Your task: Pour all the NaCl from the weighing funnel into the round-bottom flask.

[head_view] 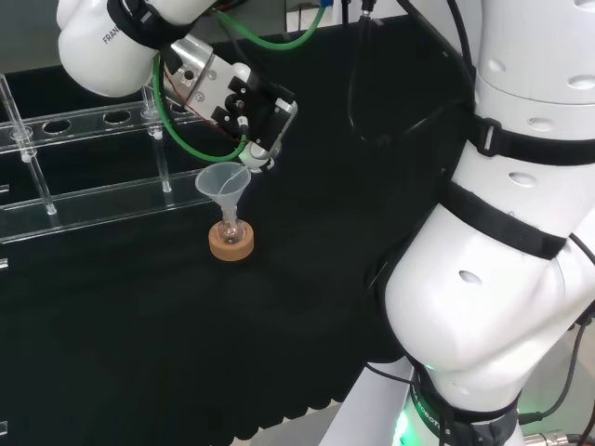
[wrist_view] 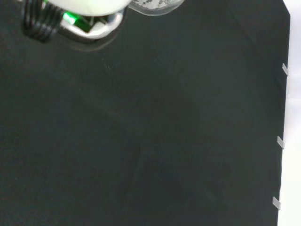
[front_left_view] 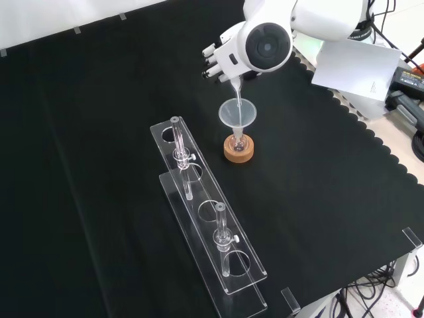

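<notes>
hand [head_view: 244,104] curled round the weighing funnel [front_left_view: 236,86], tipped spout-down over the wide funnel [head_view: 223,184] | it guides salt into the round-bottom flask [front_left_view: 238,142] | cork ring [head_view: 231,242] steadies it for you

My bench wears black cloth [front_left_view: 99,165]. On it sit a cork ring [front_left_view: 238,150] bearing the flask [front_left_view: 238,140], and just beside it a clear rack [front_left_view: 211,218].
</notes>
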You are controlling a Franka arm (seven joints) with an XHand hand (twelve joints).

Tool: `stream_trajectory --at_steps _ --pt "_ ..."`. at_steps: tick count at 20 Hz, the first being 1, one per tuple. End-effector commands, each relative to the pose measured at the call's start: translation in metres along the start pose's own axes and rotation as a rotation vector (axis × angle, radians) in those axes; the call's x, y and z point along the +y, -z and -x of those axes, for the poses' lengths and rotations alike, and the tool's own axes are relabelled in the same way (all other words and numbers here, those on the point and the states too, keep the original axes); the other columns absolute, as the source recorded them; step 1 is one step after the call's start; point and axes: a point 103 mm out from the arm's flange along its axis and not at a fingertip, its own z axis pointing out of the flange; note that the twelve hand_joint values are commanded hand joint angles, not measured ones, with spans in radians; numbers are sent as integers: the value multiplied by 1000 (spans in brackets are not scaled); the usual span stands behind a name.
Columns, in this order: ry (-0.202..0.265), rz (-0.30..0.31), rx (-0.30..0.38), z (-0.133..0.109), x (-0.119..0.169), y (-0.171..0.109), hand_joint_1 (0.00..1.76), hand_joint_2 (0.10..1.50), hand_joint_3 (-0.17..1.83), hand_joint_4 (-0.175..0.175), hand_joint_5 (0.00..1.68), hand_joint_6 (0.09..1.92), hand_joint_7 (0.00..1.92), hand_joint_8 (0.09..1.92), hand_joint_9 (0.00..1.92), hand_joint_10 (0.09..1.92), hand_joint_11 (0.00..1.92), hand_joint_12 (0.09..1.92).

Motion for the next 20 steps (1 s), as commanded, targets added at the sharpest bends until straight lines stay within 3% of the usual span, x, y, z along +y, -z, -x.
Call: stream_trajectory --at_steps 1,20 --pt "-3 0 -15 -1 0 2 1125 699 558 175 1303 575 500 703 888 362 801 1063" --pt "-13 -5 -75 -2 1 5 1125 699 559 175 1302 578 495 702 885 365 803 1061"
